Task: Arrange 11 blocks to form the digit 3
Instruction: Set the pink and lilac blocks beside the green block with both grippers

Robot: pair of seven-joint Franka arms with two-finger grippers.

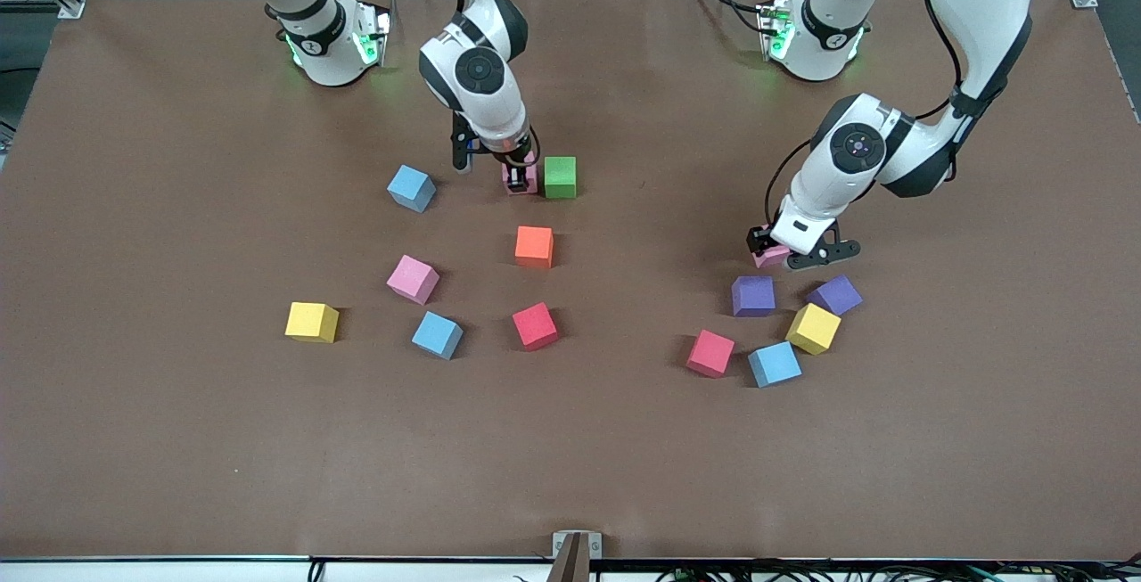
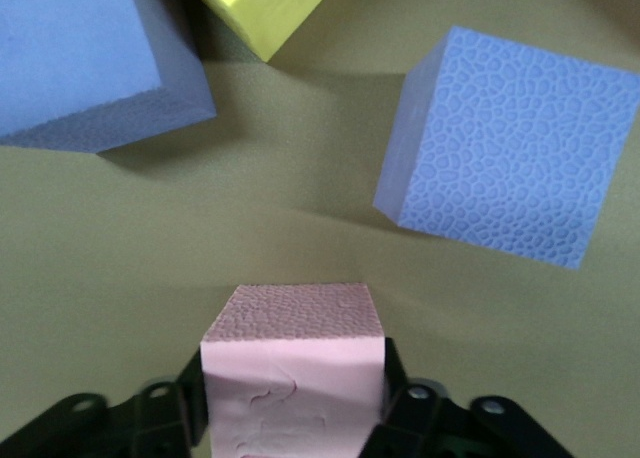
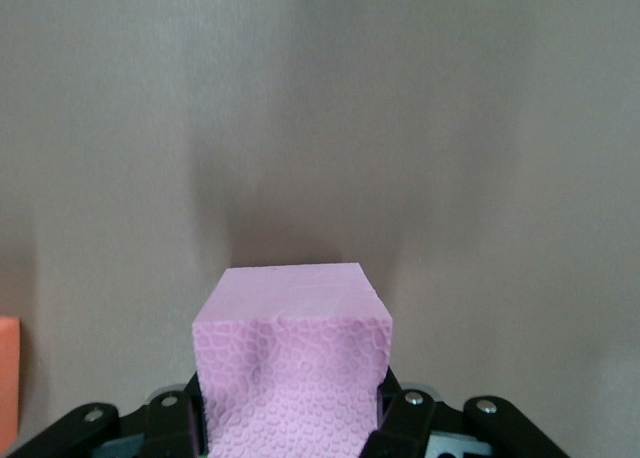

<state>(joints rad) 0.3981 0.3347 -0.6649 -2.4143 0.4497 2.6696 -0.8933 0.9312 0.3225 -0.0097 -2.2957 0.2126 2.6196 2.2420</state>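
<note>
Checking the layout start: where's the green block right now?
In the front view the green block sits on the table at mid-table, toward the robots' bases, right beside the pink block held in the right claw.

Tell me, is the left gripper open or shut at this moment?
Still closing. The left gripper has a pink block between its fingers, beside two purple blocks.

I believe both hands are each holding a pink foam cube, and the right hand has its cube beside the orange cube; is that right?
Nearly. The right hand does grip a pink foam cube and the left hand is still closing on one, but the right hand's pink cube sits beside the green foam cube, not the orange foam cube, which lies apart, nearer the front camera. The front view shows this.
</note>
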